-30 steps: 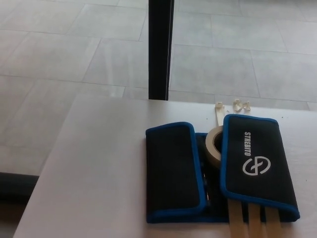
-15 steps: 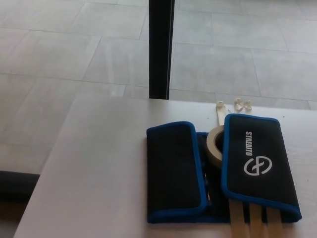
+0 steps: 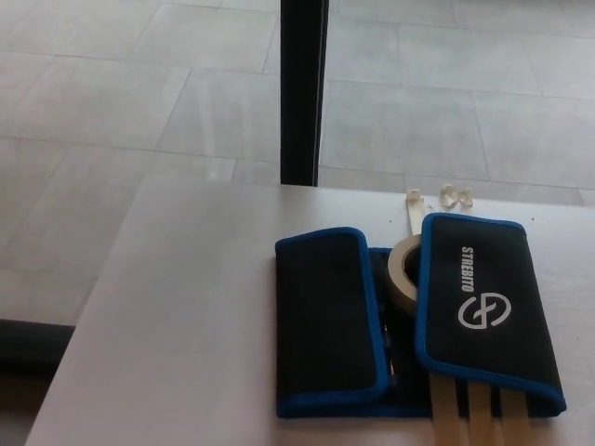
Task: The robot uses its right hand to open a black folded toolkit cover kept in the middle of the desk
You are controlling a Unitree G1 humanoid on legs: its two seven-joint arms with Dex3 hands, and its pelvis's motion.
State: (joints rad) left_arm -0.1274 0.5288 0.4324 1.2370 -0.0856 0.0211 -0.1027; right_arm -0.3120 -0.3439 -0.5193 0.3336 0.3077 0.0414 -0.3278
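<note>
Toolkit cover (image 3: 409, 321) on desk (image 3: 186, 325)

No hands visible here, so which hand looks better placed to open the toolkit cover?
Right, probably. The toolkit cover lies right of the desk's middle, and its logo flap is on the right side. Neither hand is in view, so this rests on layout alone.

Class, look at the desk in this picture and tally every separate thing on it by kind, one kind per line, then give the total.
Black toolkit cover with blue trim: 1
Roll of masking tape: 1
Beige strips sticking out from under the cover at the near edge: 3
Beige strip at the far edge: 1
Small white clips: 2
Total: 8
</note>
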